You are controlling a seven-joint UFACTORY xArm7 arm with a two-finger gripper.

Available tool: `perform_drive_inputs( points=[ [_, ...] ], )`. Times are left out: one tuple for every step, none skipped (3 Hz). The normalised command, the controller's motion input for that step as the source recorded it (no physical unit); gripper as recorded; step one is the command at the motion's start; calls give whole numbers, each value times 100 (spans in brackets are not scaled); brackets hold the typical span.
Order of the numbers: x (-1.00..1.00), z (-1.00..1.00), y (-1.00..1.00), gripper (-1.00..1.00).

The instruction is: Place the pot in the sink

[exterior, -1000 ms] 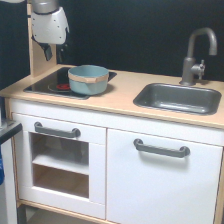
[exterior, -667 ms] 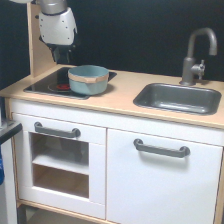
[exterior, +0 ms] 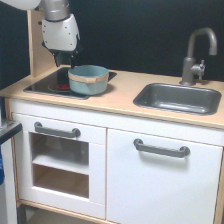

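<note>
exterior view shows the pot (exterior: 88, 79) sitting on the black stovetop (exterior: 47, 85) at the counter's left end, well apart from the sink (exterior: 178, 98), which lies recessed at the right beneath the grey faucet (exterior: 197, 54). the gripper (exterior: 65, 61) hangs just above the pot's left rim and holds nothing, though its dark fingers blur together against the background and i cannot tell how far apart they stand. i'd judge it is lining up over the rim because that tan band offers the easiest edge to pinch.
</note>
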Motion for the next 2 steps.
perform_drive_inputs(
  points=[
    [10, -93, 12, 99],
    [24, -84, 5, 30]
  ],
)
